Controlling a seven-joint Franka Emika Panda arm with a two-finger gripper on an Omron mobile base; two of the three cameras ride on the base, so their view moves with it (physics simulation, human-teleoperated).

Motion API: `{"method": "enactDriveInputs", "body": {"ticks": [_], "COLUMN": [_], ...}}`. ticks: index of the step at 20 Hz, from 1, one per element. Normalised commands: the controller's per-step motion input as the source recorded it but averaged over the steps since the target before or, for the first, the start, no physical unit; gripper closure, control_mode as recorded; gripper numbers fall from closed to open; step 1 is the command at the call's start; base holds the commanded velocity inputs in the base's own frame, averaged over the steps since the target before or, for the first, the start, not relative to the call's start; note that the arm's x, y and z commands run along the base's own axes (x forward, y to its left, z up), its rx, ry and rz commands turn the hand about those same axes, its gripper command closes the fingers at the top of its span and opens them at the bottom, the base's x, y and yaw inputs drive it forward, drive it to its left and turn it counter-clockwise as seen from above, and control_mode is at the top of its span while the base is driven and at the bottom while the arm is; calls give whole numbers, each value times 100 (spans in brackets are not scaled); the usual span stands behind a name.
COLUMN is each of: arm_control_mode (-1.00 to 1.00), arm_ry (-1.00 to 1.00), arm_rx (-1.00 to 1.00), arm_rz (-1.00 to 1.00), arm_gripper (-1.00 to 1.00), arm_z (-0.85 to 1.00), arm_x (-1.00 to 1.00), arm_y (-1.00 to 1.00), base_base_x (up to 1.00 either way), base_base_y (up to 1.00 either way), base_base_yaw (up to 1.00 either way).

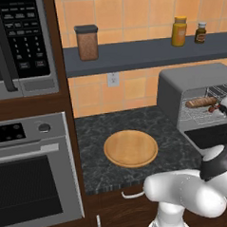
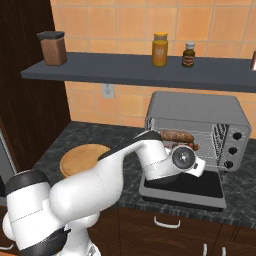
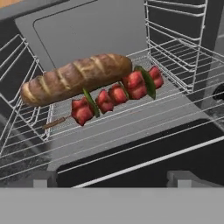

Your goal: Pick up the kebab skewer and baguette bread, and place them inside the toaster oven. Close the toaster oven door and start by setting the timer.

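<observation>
The toaster oven (image 2: pixel 200 107) stands on the counter with its door (image 2: pixel 182 187) folded down flat. On its wire rack (image 3: pixel 131 122) lies the golden-brown baguette bread (image 3: pixel 76 78), and the kebab skewer (image 3: pixel 116 94) rests right against its front side. Both also show in the left base view, the baguette bread (image 1: pixel 201 102) behind the kebab skewer (image 1: pixel 213 109). My gripper (image 3: pixel 111 179) hovers just in front of the oven mouth, above the lowered door (image 3: pixel 144 153). It is open, with nothing between its fingertips (image 3: pixel 183 177). The hand (image 2: pixel 185 159) hangs over the door glass.
A round wooden board (image 1: pixel 131 148) lies bare on the dark counter left of the toaster oven. Three knobs (image 2: pixel 234 149) run down the oven's right panel. A shelf (image 2: pixel 140 70) above carries jars and bottles. The microwave (image 1: pixel 16 40) and built-in oven (image 1: pixel 29 182) stand far left.
</observation>
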Motion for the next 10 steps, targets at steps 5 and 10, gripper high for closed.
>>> {"method": "enactDriveInputs", "body": {"ticks": [5, 10], "arm_control_mode": [-100, -100], "arm_ry": [0, -3], "arm_rx": [0, -9], "arm_rz": [0, 2], "arm_gripper": [-100, -100], "arm_z": [0, -15], "arm_x": [4, 2], "arm_y": [-1, -8], "base_base_x": [0, 0], "base_base_y": [0, 0], "base_base_yaw": [0, 0]}}
